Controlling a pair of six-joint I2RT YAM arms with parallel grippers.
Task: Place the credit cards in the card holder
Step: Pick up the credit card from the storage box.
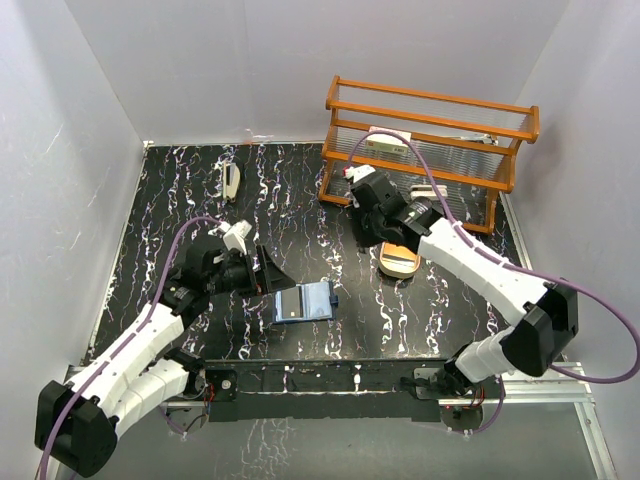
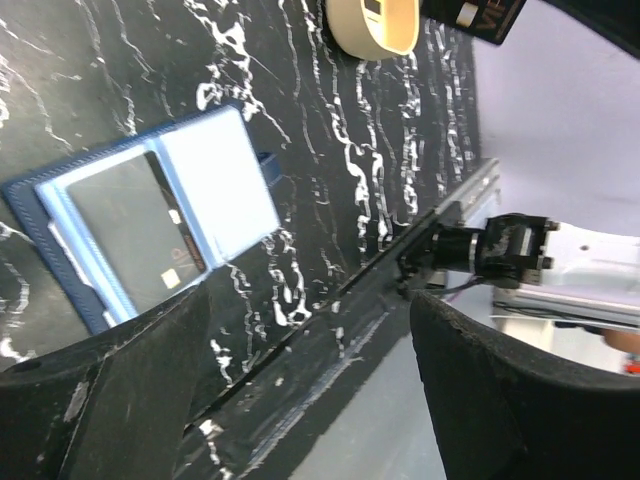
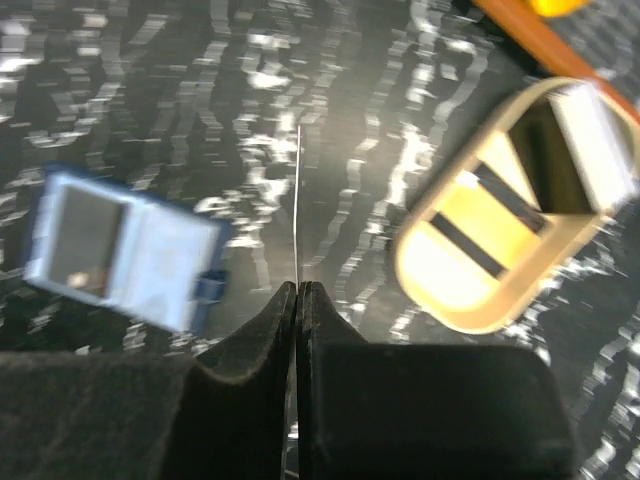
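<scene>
1. Lying open just below centre in the top view, the card holder (image 1: 302,302) looks light and floppy; pin its edge.
2. Clamped shut, the right gripper (image 3: 298,290) pinches a thin, stiff, slippery card (image 3: 298,200) edgewise.
3. Fingers spread, the left gripper (image 2: 310,350) is empty.

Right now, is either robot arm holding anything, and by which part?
The right gripper is shut on a credit card, seen edge-on, pinched by its near edge. The left gripper is open and empty.

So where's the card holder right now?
Top view: the card holder lies open at front centre, just right of the left tool, left of the oval tray.
</scene>
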